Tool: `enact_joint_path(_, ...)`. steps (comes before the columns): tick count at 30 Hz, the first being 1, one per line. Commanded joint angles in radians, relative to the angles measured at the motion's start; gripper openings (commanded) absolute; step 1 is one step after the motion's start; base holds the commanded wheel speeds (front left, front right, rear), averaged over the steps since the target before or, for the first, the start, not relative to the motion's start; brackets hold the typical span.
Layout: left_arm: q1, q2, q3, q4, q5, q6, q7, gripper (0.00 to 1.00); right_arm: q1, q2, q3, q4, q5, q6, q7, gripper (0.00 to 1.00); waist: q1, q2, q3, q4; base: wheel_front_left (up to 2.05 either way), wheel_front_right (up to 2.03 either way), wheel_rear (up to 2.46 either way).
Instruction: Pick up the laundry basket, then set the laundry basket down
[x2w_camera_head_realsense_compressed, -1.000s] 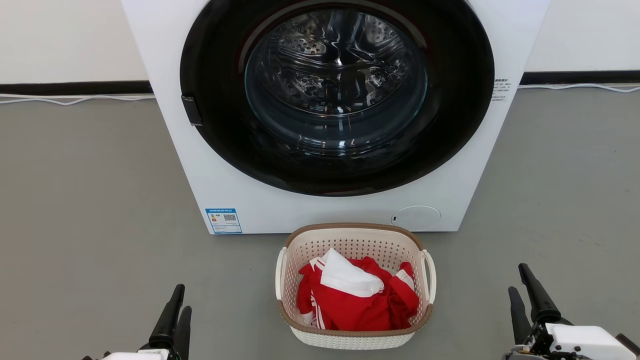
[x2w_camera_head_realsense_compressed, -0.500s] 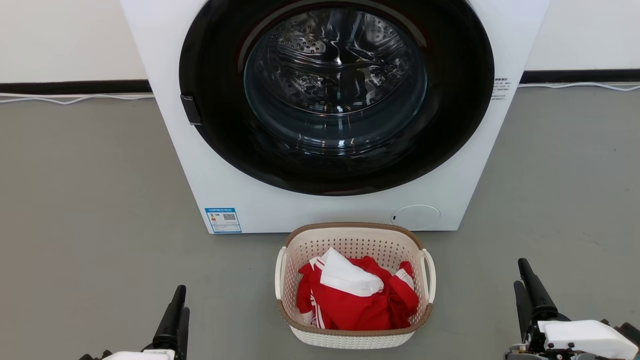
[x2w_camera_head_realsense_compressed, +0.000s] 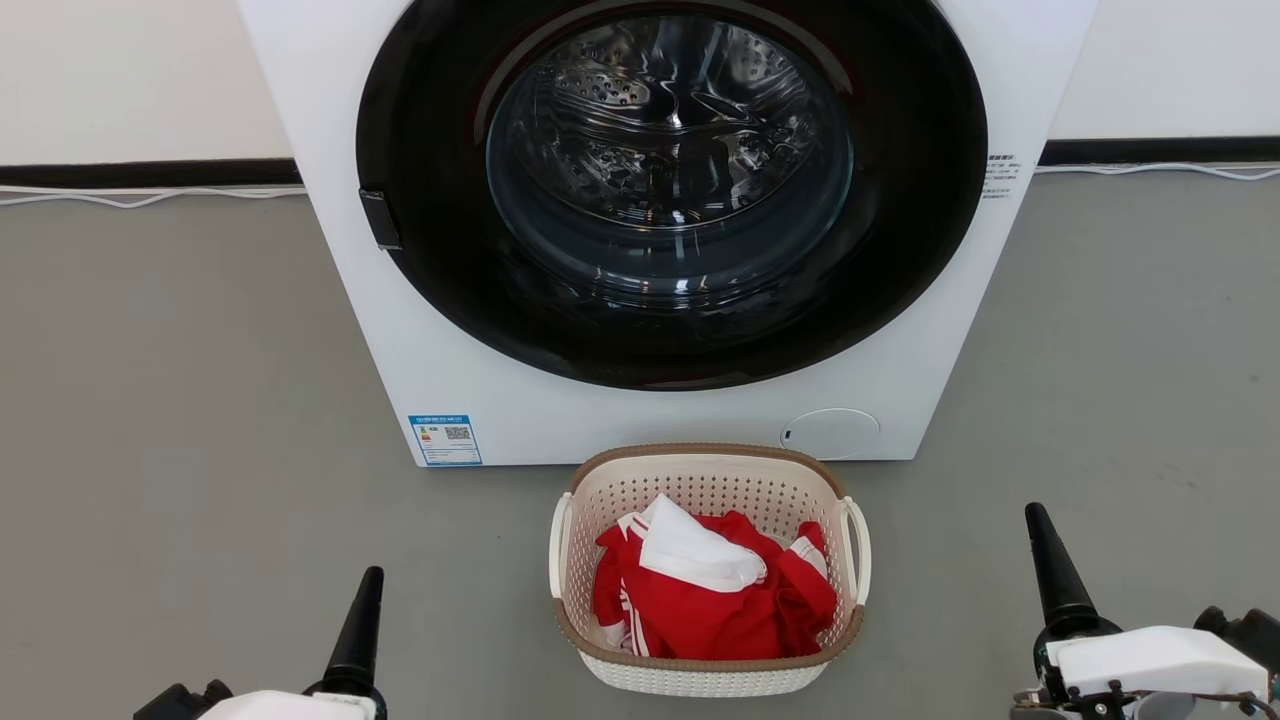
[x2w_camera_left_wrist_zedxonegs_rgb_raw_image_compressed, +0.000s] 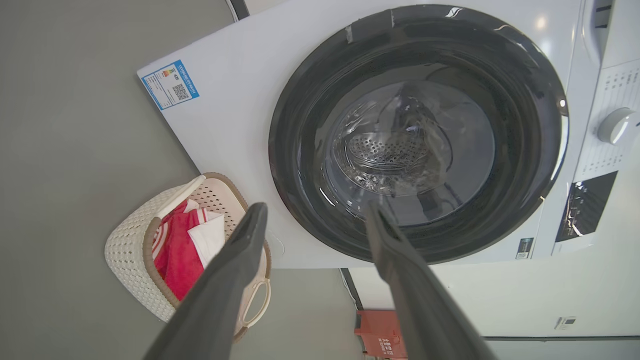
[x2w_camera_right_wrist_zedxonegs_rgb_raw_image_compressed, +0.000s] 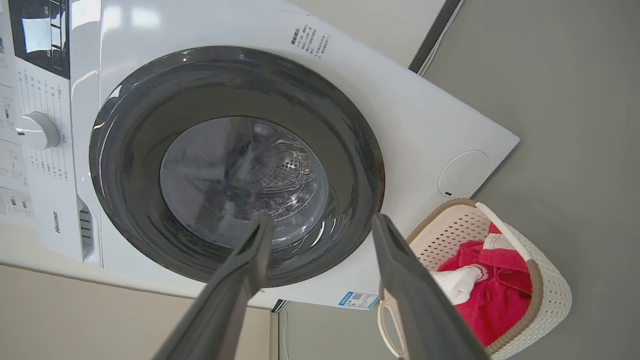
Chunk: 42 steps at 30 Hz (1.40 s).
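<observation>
Currently both pairs stand spread, empty: left fingers (x2w_camera_head_realsense_compressed: 358, 630) lower left, right fingers (x2w_camera_head_realsense_compressed: 1055, 575) lower right, well apart from laundry basket (x2w_camera_head_realsense_compressed: 705, 683), lower centre on floor (x2w_camera_head_realsense_compressed: 200, 450) just before washing machine (x2w_camera_head_realsense_compressed: 560, 400). Likely risks: missing slim side handles (x2w_camera_head_realsense_compressed: 858, 560); uneven lift spills red clothes (x2w_camera_head_realsense_compressed: 720, 620).

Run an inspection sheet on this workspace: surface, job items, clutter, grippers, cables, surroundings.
surface: grey floor, flat, no spills seen.
job's things: laundry basket upright on the floor just in front of the washing machine, holding red and white clothes; both side handles free.
clutter: orange-red item by the wall beside the machine; cannot tell what it is.
grippers: left gripper jaws open, empty; right gripper jaws open, empty; one on each side of the basket, both apart from it.
cables: white cable along the foot of the wall, on both sides of the machine.
surroundings: machine door looks shut; pale wall with dark skirting.
</observation>
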Motion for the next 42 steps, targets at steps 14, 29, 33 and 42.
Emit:
enact_joint_path(14,-0.042,0.010,-0.014,-0.035,0.195,0.038,-0.048,1.00,-0.014,-0.017,0.019,-0.049,-0.228,0.003,-0.055,1.00,-0.0001,0.0000,0.000,-0.001,0.00,0.00,0.00)
enact_joint_path(29,-0.043,0.013,-0.031,-0.046,0.349,0.062,-0.092,1.00,-0.012,-0.023,0.034,-0.053,-0.411,0.004,-0.099,1.00,-0.0001,0.0000,0.004,-0.004,0.00,0.00,0.00)
enact_joint_path(33,-0.043,0.014,-0.035,-0.050,0.390,0.067,-0.104,1.00,-0.011,-0.026,0.039,-0.053,-0.460,0.005,-0.111,1.00,-0.0001,0.0000,0.004,-0.006,0.00,0.00,0.00)
enact_joint_path(42,-0.043,0.016,-0.048,-0.055,0.484,0.080,-0.130,1.00,-0.005,-0.028,0.046,-0.055,-0.569,0.005,-0.138,1.00,-0.0001,0.0000,0.005,-0.008,0.00,0.00,0.00)
